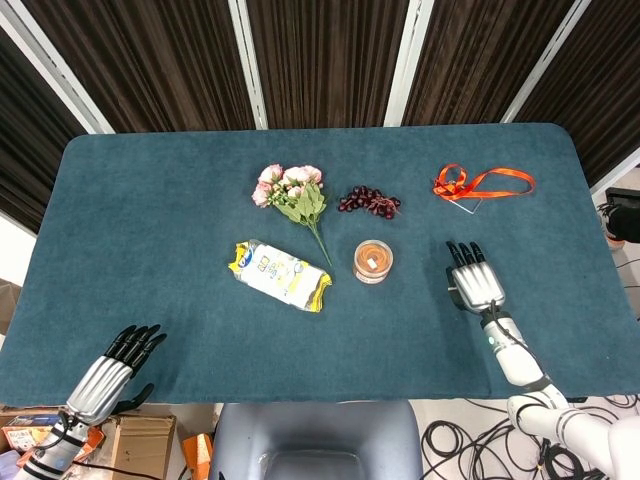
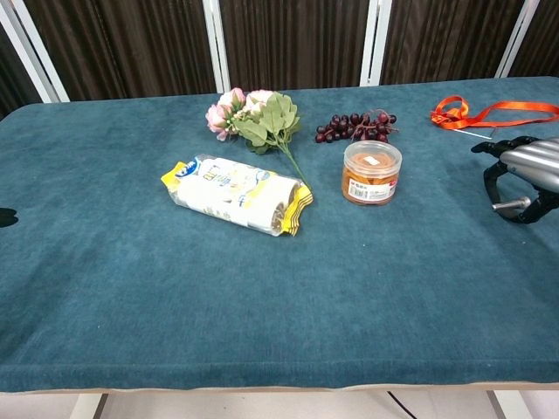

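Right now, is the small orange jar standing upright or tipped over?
Upright. The orange jar stands on its base on the table, its lid facing up; the head view shows its round top from above.
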Robot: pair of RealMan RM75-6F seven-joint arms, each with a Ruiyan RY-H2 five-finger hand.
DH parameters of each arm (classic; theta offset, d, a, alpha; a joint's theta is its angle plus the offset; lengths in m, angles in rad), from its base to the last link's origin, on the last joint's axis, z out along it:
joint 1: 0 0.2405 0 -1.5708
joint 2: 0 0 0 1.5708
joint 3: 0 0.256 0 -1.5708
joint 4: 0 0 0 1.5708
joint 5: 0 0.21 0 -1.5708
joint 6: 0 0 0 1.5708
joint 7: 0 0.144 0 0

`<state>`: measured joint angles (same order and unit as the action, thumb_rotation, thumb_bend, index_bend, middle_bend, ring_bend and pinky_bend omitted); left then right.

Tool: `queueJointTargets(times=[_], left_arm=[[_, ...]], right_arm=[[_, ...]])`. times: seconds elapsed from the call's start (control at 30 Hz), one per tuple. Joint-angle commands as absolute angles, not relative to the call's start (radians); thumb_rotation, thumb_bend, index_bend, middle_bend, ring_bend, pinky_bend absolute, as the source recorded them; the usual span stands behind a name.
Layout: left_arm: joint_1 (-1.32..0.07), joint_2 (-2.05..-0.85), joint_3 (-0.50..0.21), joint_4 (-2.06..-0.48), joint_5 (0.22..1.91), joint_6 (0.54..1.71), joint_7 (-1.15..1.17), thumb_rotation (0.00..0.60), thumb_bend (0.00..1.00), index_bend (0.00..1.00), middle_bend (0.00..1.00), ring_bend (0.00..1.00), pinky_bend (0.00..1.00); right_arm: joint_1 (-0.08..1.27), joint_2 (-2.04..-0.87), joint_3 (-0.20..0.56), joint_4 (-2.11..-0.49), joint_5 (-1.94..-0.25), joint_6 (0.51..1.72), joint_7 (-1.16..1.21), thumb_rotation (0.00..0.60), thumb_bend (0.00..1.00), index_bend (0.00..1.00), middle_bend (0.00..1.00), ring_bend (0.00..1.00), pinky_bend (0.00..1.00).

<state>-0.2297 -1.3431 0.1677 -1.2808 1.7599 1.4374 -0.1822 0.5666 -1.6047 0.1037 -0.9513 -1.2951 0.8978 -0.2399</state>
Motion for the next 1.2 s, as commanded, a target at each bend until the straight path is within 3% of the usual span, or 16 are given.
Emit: queueJointTargets(times=[0.03,0.37,0.7,1.2], left_arm=[[-0.229,-1.343,0.167,-1.281,1.759,1.437,-0.183,0.6,0.38,0.0,0.0,0.0,0.0],[-0.226,-1.339,0.164,-1.28,1.761,1.441,-0.188,0.6,0.38,0.0,0.0,0.0,0.0],[-0.23,-1.341,0.161,-1.279,1.759,1.429,-0.189,0.6,0.38,0.0,0.0,0.0,0.0],[-0.234,-1.345,0.161,-1.284,1.755,1.408,-0.173,0.6,0.38,0.0,0.0,0.0,0.0]], right_arm=[[0.567,-1.607,0.104,-0.952,-1.293,0.895,-0.241,0.6,0.35,0.57,0.0,0.0,0.0],[0.562,-1.589,0.112,-0.981,-1.306,0.918,-0.173,0.6,0.35,0.57,0.01,0.0,0.0],[0.534,-1.523,0.119,-1.044,-1.365,0.977,0.106,0.6,0.35,0.57,0.01,0.0,0.0],[0.519,-1.592,0.112,-0.898,-1.409,1.004,0.442,0.6,0.35,0.58,0.03,0.0,0.0]])
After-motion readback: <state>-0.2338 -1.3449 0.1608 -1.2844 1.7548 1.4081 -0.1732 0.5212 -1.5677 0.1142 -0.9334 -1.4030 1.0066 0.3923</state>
